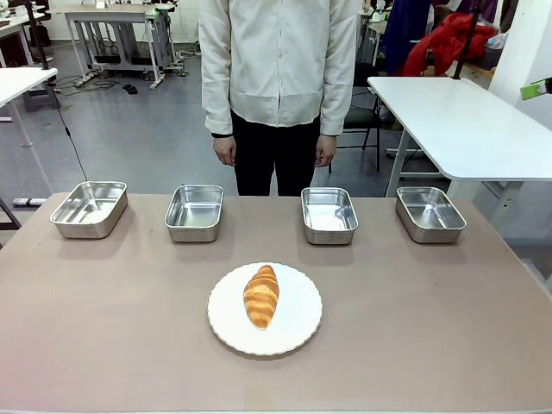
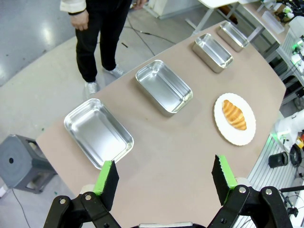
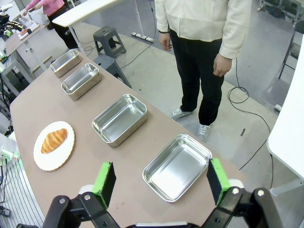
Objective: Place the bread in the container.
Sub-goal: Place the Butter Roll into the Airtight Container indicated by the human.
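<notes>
The person in the cream jacket (image 1: 278, 60) facing me is cut off at the shoulders by the front view's top edge, and the far edge of the brown table (image 1: 103, 328) hides the lower part of their legs. In my wrist views the bottom edge crops my black, green-padded left gripper (image 2: 165, 166) and right gripper (image 3: 159, 167) below the finger joints. The golden-brown ridged croissant (image 1: 261, 296) hides its underside against the round white scalloped plate (image 1: 297, 332).

- A robotics lab or workshop hall, not a home.
- The grey floor (image 1: 138, 129) is bare, with loose cables (image 1: 103, 84) lying on it.
- Plain white tables (image 1: 457, 121) on metal legs stand around.
- A grey plastic stool (image 3: 110, 40) sits beside the bench (image 3: 85, 142).
</notes>
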Robot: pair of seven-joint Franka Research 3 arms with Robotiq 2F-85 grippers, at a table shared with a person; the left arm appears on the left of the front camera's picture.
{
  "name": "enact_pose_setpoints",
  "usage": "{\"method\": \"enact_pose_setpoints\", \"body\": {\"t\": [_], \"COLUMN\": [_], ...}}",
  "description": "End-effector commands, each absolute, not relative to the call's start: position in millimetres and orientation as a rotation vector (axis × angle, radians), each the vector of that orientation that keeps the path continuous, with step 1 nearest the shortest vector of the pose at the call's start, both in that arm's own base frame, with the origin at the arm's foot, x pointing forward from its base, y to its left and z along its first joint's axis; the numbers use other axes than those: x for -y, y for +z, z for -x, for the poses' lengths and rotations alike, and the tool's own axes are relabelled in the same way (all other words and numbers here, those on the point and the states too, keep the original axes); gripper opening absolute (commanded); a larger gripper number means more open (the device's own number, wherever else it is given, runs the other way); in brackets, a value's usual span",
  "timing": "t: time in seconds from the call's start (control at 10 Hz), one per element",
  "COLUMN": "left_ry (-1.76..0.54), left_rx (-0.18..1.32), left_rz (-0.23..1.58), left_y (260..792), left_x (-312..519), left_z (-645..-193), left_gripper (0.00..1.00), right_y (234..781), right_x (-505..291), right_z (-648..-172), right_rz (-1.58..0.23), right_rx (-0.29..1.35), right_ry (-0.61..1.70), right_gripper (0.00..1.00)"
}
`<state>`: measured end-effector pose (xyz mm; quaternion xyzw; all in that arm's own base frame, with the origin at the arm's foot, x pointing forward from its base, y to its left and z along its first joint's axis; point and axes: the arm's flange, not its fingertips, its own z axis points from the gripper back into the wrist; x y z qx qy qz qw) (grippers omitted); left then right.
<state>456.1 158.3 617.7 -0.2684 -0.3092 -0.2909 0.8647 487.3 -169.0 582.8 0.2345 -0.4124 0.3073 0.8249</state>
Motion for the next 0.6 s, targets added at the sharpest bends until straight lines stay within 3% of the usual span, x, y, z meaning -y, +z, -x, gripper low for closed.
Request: {"method": "enact_pose_setpoints", "body": {"t": [0.0, 0.5], "left_ry": [-0.612, -0.612], "left_rx": [0.665, 0.665], "left_rz": [0.576, 0.576], "left_y": [618.7, 618.7], "left_x": [-157.5, -157.5], "left_z": [-455.3, -455.3], "left_gripper": [1.0, 1.0], "right_y": [584.6, 584.6], "right_x": [167.7, 167.7], "right_z": [-486.3, -486.3], "right_rz": [-0.503, -0.503], "right_rx": [0.882, 0.882], "right_ry": [0.658, 0.658], "right_gripper": [1.0, 1.0]}}
